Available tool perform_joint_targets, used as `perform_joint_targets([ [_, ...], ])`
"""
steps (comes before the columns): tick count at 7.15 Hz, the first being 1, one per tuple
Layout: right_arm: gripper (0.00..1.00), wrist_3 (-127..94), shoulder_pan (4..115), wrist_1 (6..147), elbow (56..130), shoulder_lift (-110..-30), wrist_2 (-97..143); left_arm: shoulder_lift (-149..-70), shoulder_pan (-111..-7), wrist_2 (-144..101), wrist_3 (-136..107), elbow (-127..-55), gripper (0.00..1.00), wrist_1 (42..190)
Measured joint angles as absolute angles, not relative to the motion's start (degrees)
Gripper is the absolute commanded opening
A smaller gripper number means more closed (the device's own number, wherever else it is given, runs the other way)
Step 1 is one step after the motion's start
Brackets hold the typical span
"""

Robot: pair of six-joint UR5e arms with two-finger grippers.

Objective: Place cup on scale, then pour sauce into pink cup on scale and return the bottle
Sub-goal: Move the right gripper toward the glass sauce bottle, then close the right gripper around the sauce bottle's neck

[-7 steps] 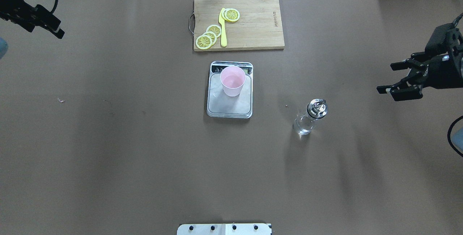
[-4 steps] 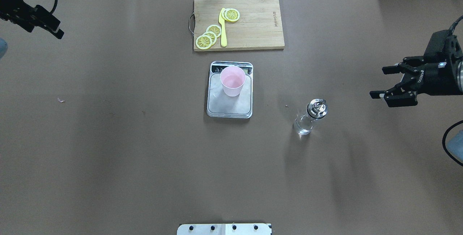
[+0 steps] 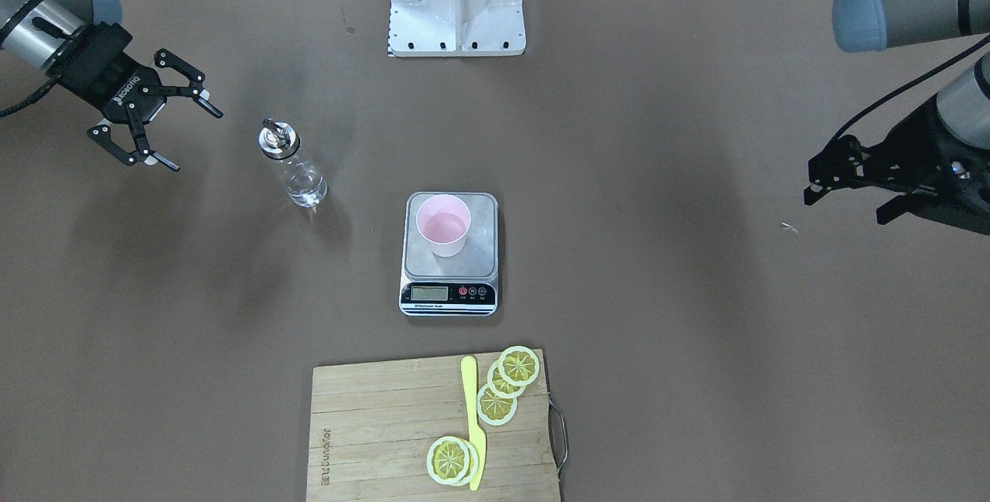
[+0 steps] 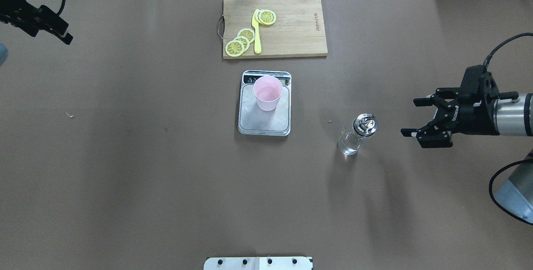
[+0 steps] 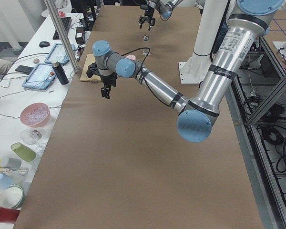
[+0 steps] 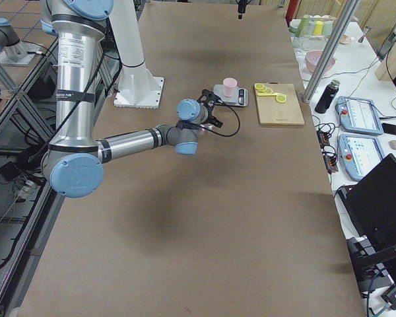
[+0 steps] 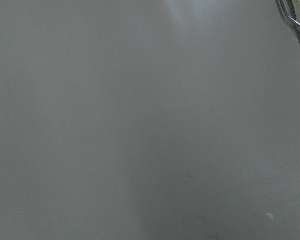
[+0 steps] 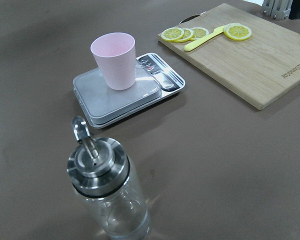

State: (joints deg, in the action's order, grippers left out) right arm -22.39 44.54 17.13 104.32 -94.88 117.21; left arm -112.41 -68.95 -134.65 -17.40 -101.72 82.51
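1. Right jaws stood apart, empty, near the right edge of the tabletop (image 4: 125, 178), just short of the bottle (image 4: 357, 136).
2. Left jaws sat by the far-left corner; they stood wide apart.
3. Bottle stood upright, untouched.
4. Cup (image 4: 267, 93) stood upright on the scale (image 4: 264, 125), mid-tabletop.

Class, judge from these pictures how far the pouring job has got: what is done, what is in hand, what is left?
Done: the cup stands on the scale. In hand: the right gripper hovers open beside the bottle, not touching it. Left, it seems: grasp the bottle, pour into the cup, set the bottle back.
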Motion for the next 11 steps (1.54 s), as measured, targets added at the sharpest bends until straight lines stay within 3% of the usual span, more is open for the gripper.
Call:
perform_joint_targets([
  [6, 0.99, -22.17, 32.07, 13.62, 102.74, -95.69, 103.87, -112.41, -69.15, -134.65, -17.40, -101.77, 0.98, 82.36],
  [11, 0.99, -21.82, 28.12, 13.51, 100.42, -92.47, 97.10, -112.41, -69.42, -134.57, -17.48, -101.74, 0.98, 82.33],
])
